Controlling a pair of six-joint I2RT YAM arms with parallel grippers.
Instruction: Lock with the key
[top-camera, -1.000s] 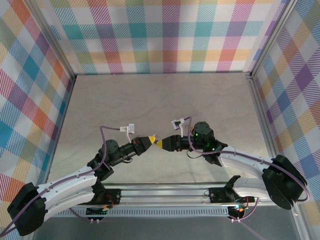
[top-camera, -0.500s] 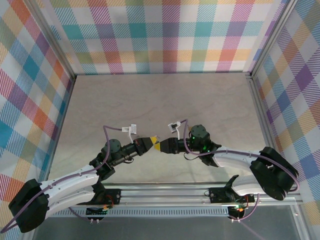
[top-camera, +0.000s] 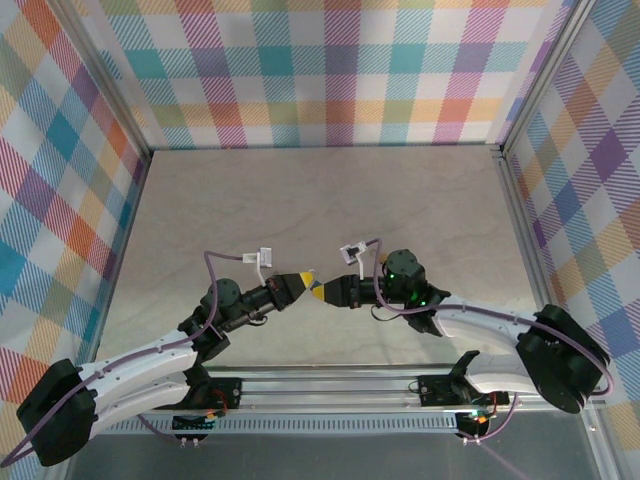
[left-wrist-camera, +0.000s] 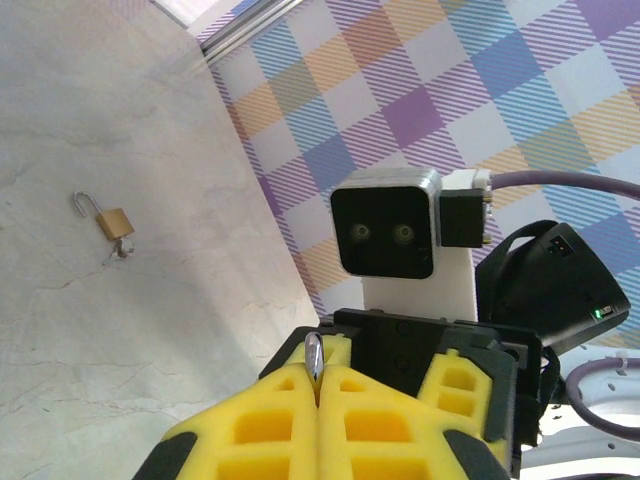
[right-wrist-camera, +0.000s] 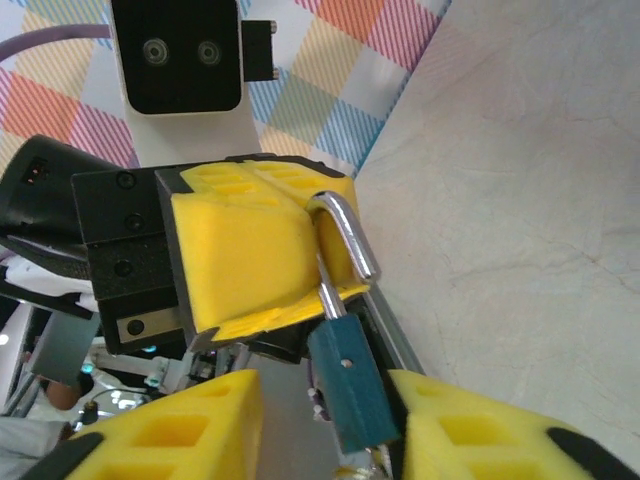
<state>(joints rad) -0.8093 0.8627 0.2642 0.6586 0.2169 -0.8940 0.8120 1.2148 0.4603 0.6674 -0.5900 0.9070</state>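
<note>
Holding, left claw (left-wrist-camera: 316, 385): pressed together on the silver shackle (right-wrist-camera: 350, 235) of a blue padlock (right-wrist-camera: 350, 385), carried in the air above the table (right-wrist-camera: 520, 180), body pointing toward my right claw (right-wrist-camera: 325, 425); right claw: spread, yellow fingers (right-wrist-camera: 470, 430) flanking that body, gap visible on one side; further item: brass padlock (left-wrist-camera: 115, 222), shackle open, lying on the table well apart.

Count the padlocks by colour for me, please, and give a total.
Blue padlock: 1
Brass padlock: 1
Total: 2
</note>
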